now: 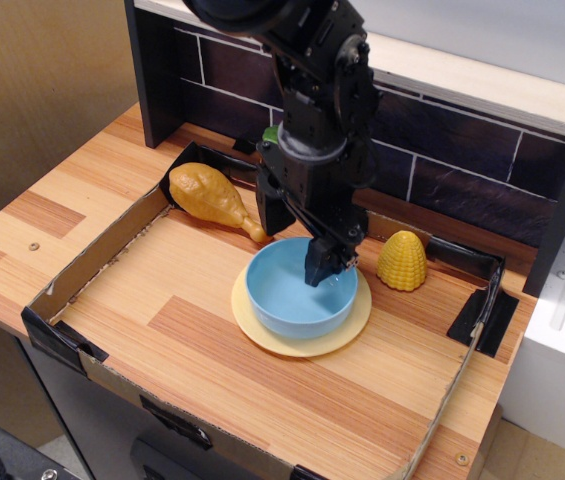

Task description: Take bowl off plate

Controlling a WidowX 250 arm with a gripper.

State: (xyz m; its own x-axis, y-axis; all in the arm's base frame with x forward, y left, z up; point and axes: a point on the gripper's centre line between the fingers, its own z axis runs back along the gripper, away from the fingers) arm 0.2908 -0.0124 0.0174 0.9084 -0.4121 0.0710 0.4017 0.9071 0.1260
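While the bowl (299, 295) sits centred on the plate (302, 344), the removal itself is judged not yet done: no part of the bowl appears lifted or shifted off the plate's rim. Both rest on the wooden counter (252, 400) inside a low cardboard frame (82, 270).

The gripper (297, 245) hangs over the bowl's rear rim. Its jaws stand apart. One finger reaches down inside the bowl near the back wall; the other stands behind and to the side, outside the rim. Whether either finger touches the wall cannot be told from this view.

Judged progress: the approach is largely complete and the jaws straddle the rim, but no grasp is confirmed. Remaining steps are to close on the rim, raise the bowl clear of the plate, and set it down on bare counter.

A chicken leg (210, 196) lies behind and to one side of the plate; a corn toy (402, 260) stands just beside it on the other.
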